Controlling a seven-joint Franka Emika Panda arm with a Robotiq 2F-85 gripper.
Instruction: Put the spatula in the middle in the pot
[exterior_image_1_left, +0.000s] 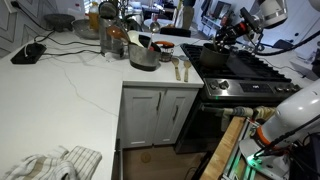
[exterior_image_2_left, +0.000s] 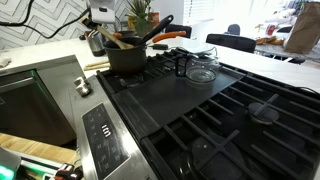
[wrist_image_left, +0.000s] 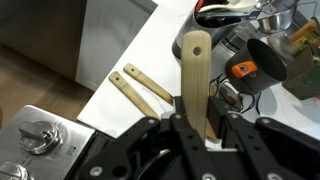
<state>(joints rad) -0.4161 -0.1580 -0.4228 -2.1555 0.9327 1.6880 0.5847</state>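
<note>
A wooden spatula (wrist_image_left: 194, 70) is gripped between the closed fingers of the gripper (wrist_image_left: 200, 122) at the lower centre of the wrist view, with its handle end pointing to the top of the frame. Two other wooden utensils (wrist_image_left: 140, 88) are laid side by side on the white counter (wrist_image_left: 120, 50), left of centre. The dark pot (exterior_image_1_left: 214, 55) (exterior_image_2_left: 128, 58) is set on the stove (exterior_image_2_left: 200, 110) in both exterior views, right of centre and at upper left.
</note>
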